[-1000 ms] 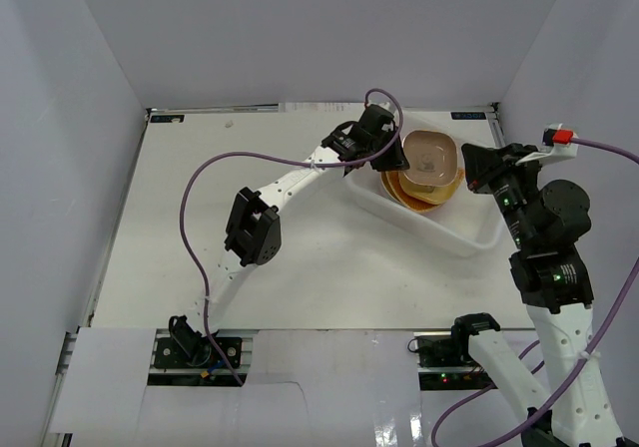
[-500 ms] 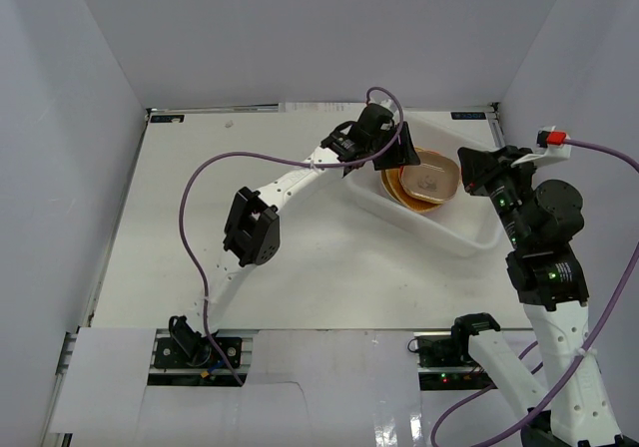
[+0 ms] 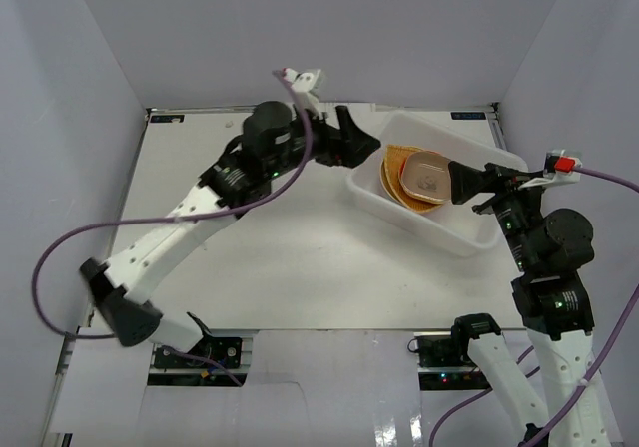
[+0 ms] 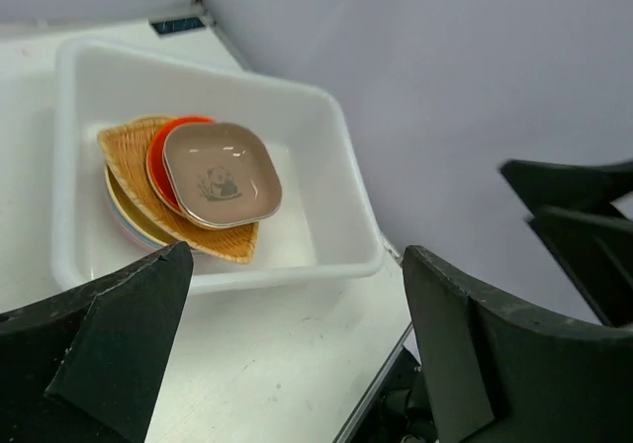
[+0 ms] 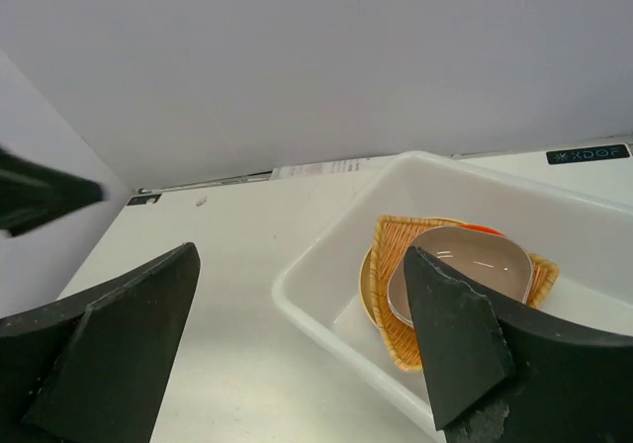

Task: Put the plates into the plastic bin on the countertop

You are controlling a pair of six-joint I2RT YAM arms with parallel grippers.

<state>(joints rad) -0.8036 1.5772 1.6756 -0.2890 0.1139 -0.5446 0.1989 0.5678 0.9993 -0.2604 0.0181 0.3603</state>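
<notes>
The plastic bin [image 3: 469, 229] stands slantwise at the back right of the countertop [image 3: 250, 247]. In its left end lies a stack of plates [image 3: 417, 178]. On top is a brown rounded-square plate [image 4: 220, 174], over a red-orange round one [image 4: 160, 146] and an orange fan-shaped woven one [image 4: 124, 144]. My left gripper [image 3: 357, 148] hangs open just left of the bin, holding nothing. My right gripper [image 3: 466, 190] hovers open over the bin's right part, also empty. The bin rim [image 5: 326, 339], the brown plate [image 5: 465, 265] and the woven plate [image 5: 388, 300] show between my right fingers.
Grey walls close in the countertop on three sides. A purple cable [image 3: 60, 252] loops from my left arm, whose elbow [image 3: 120, 312] sits low at the front left. The countertop's right edge [image 4: 396, 344] drops off just past the bin.
Both grippers have opened wide. The brown plate has settled onto the stack. My left arm has lifted and drawn back left of the bin; my right gripper has stayed over the bin.
</notes>
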